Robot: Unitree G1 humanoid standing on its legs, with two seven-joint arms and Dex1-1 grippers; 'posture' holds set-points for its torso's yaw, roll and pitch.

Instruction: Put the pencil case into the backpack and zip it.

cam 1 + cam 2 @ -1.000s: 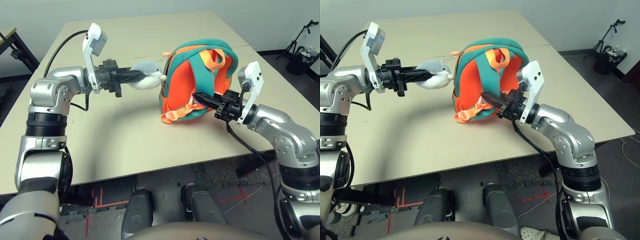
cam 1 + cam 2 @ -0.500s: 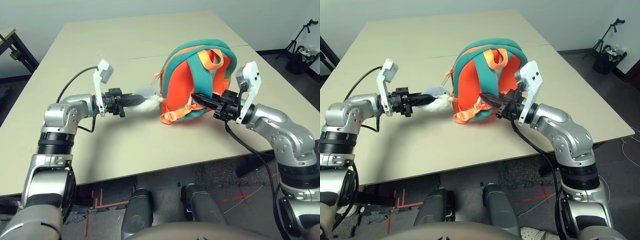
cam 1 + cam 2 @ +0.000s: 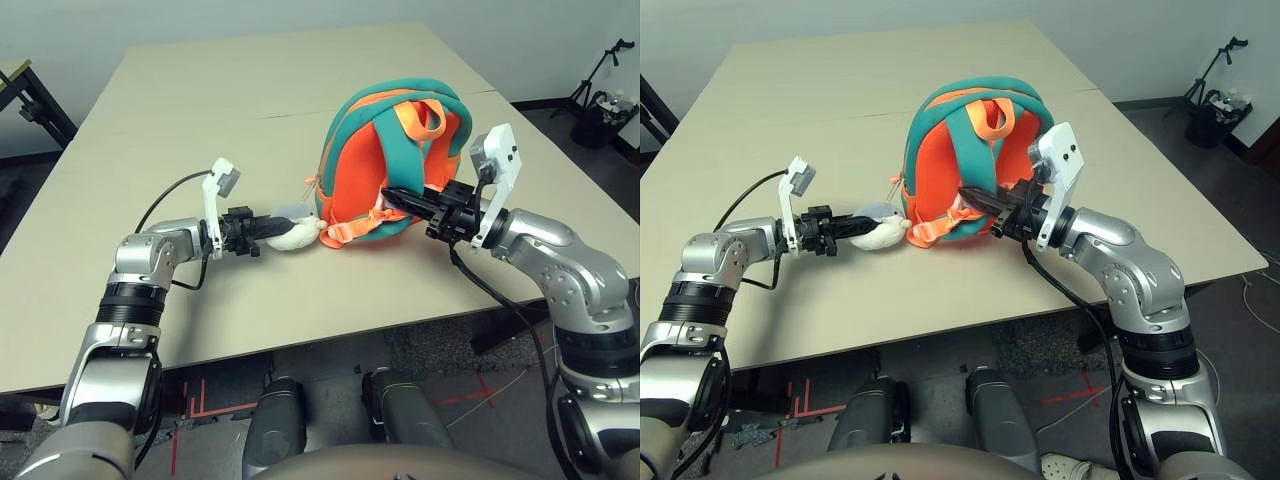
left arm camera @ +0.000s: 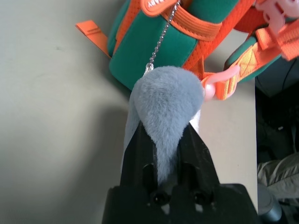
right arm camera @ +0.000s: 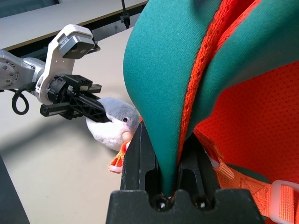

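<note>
The backpack (image 3: 360,180) stands on the table (image 3: 200,130), its straps facing the robot; the right gripper (image 5: 170,158) has its fingers clamped on a teal strap (image 5: 156,79) with orange trim. The left gripper (image 4: 163,158) has its fingers closed around the plush shark (image 4: 170,93), which sits just beside the backpack, linked by a bead chain (image 4: 163,35). Whether the backpack holds anything cannot be told

The backpack (image 3: 352,185) is set on the table (image 3: 250,310) toward one o'clock; the charm (image 3: 297,235) is placed beside it at its eight o'clock.
</note>
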